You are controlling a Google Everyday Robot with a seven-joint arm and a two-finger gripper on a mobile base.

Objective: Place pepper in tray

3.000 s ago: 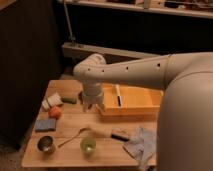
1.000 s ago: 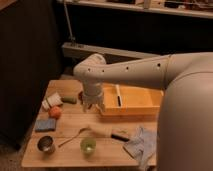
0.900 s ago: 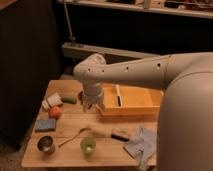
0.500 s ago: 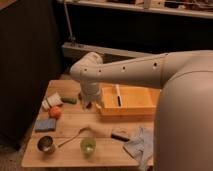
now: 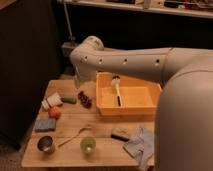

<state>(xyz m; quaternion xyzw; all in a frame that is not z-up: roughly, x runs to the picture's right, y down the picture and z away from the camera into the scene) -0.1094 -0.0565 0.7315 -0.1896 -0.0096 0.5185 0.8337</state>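
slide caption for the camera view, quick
Pincer hangs over the table near the pepper, which lies outside the tray.

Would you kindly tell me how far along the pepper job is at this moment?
Done: nothing; the pepper lies on the table beside the white cup, outside the tray. In hand: the gripper hangs near it, left of the tray. Left: grasping, carrying, releasing it in the tray.

Desk, 1. On it: tray, 1; pepper, 1; white cup, 1; orange-red fruit, 1; dark bumpy cluster, 1; blue sponge, 1; metal cup, 1; green cup, 1; wooden spoon, 1; crumpled cloth, 1. Inside tray: brush, 1. Gripper, 1, above desk's rear left, beside tray.
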